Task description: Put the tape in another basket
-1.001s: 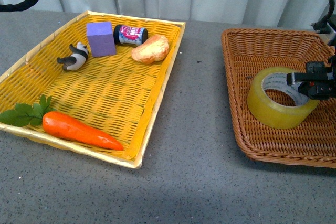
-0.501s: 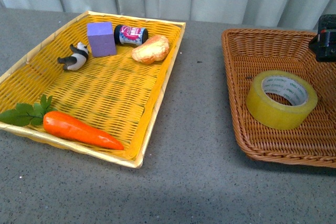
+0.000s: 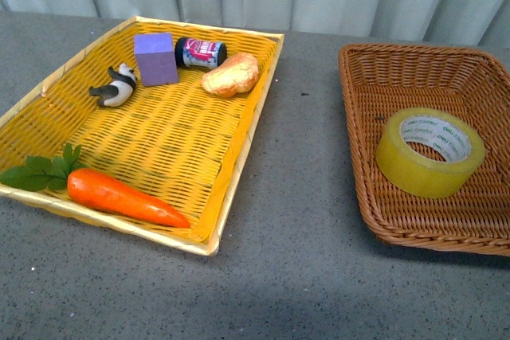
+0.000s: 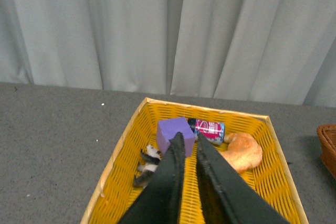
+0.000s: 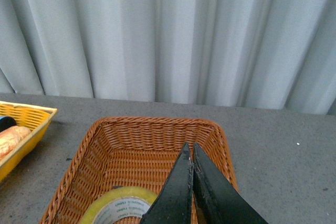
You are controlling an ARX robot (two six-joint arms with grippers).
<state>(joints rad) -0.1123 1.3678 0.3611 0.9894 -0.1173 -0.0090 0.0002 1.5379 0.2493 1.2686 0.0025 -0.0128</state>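
The roll of yellowish tape [image 3: 430,152] lies flat in the brown wicker basket [image 3: 358,157] at the right of the front view. It also shows in the right wrist view [image 5: 118,207], in the basket [image 5: 152,145]. My right gripper [image 5: 190,148] is shut and empty, raised above the basket, apart from the tape. My left gripper [image 4: 187,139] is nearly shut and empty, raised above the yellow tray [image 4: 273,166]. Neither gripper shows in the front view.
The yellow flat tray [image 3: 239,149] at the left holds a carrot [image 3: 119,197], a panda figure [image 3: 115,85], a purple block [image 3: 154,58], a small can [image 3: 201,52] and a bread piece [image 3: 231,74]. Grey tabletop lies between the tray and the basket. A curtain hangs behind.
My right gripper was at the tape in the basket one second ago. It has let go, risen and left the front view. The tape stays in the basket.
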